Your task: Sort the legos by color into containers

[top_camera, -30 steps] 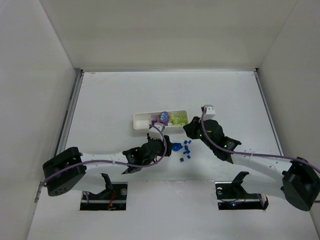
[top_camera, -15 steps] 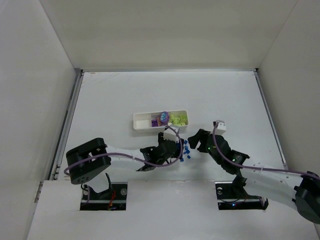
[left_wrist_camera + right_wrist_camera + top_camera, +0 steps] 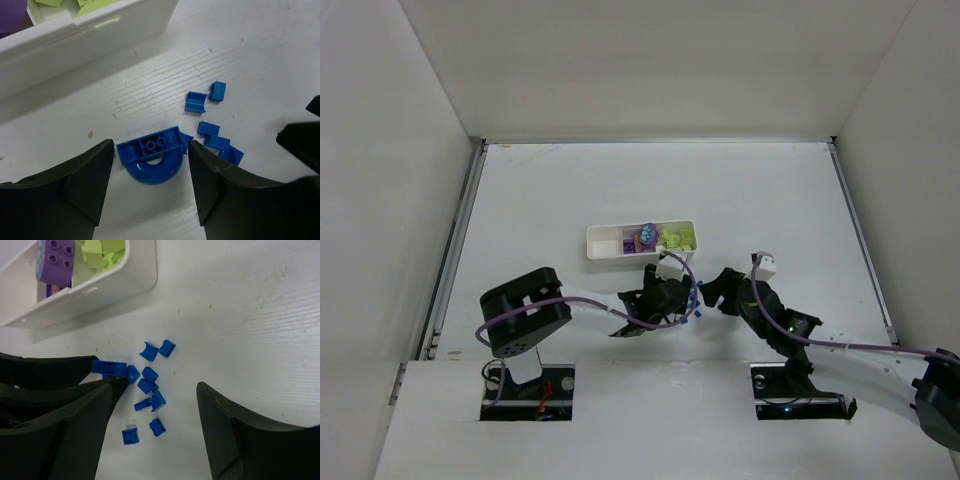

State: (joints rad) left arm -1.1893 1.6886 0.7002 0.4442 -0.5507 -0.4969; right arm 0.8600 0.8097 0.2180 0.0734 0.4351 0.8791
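Straddling the blue arch brick that lies flat on the table, the left gripper has its jaws partly apart, one finger close against each end of the brick. The wrist view does not show whether the pads actually press on it, so I cannot tell if it is gripped. Just to the right of the arch lies a loose scatter of small blue bricks, some bunched beside the arch's right end and two a little farther off. The right gripper hangs over that same scatter with its jaws spread wide and nothing between them but the bricks lying on the table below. The black fingers of the left gripper (the dark wedges at the left edge of the right wrist view) reach in beside it, with a corner of the arch showing between them. From above, the two grippers meet close together just in front of the tray, and the blue pieces lie between them, outside the tray and near its right end. In the tray, a purple brick sits in the middle compartment and lime bricks fill the right-end one.
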